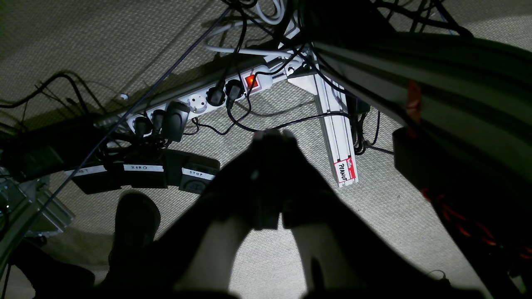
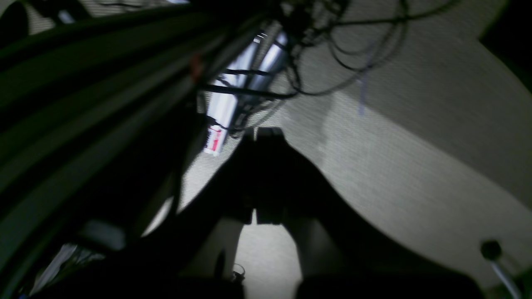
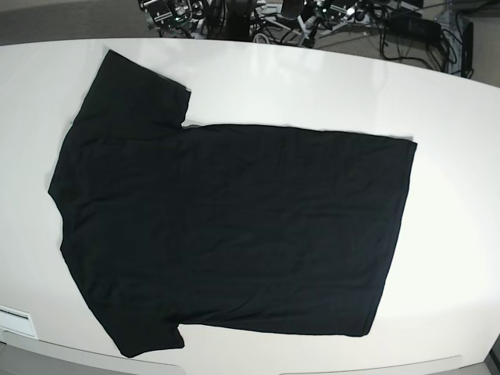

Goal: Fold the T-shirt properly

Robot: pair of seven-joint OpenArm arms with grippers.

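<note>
The T-shirt point(image 3: 234, 223) lies spread flat on the white table point(image 3: 328, 86) in the base view, plain black side up, collar and sleeves to the left, hem to the right. Neither arm shows in the base view. Both wrist views look down at the carpeted floor beside the table. My left gripper point(image 1: 274, 133) hangs there with its fingers together and nothing between them. My right gripper point(image 2: 262, 132) is likewise shut and empty, in a blurred, dark view.
Under the left gripper lie a white power strip point(image 1: 199, 99) with black plugs, several cables, a labelled aluminium frame leg point(image 1: 341, 141) and labelled pedals point(image 1: 145, 172). The table's dark edge point(image 1: 457, 83) runs along the right. Equipment stands behind the table point(image 3: 258, 16).
</note>
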